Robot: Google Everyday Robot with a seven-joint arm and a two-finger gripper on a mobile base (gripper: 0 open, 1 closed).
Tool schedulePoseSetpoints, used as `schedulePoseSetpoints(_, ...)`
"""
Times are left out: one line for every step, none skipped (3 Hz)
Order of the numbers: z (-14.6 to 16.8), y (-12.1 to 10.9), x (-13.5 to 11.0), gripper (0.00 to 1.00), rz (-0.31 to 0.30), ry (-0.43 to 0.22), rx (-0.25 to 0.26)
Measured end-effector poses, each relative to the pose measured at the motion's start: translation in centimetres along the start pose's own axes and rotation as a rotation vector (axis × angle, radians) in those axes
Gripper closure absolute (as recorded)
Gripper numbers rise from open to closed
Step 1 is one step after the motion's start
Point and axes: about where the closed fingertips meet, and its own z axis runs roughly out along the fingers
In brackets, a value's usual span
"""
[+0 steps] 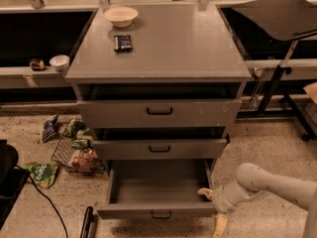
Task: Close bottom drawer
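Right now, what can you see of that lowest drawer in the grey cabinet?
The bottom drawer is grey, wide and shallow, seemingly painted metal, with a slim front panel and a small black handle. It stands pulled far out of the cabinet, level, just above the floor, and looks empty. The gripper sits at its front right corner, fingers open: one inside the drawer, one in front of the panel. Whether they touch it is unclear.

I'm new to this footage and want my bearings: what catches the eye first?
The bottom drawer of the grey cabinet stands pulled far out. The gripper sits at the drawer's front right corner, on a white arm reaching in from the lower right. Left of the cabinet, snack bags litter the floor.
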Motion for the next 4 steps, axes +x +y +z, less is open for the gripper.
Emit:
schedulePoseSetpoints(5.3, -1.4, 0.7, 0.19, -0.011, -0.097, -0.027)
schedulePoseSetpoints(9.3, -2.1, 1.5, 0.42, -0.006, -0.186, -0.055)
schedulePoseSetpoints(12.5, -2.4, 2.0, 0.65, 0.003, -0.232, -0.075)
schedulePoseSetpoints(15.7, -2.5, 2.6, 0.88, -0.008, -0.289, -0.132)
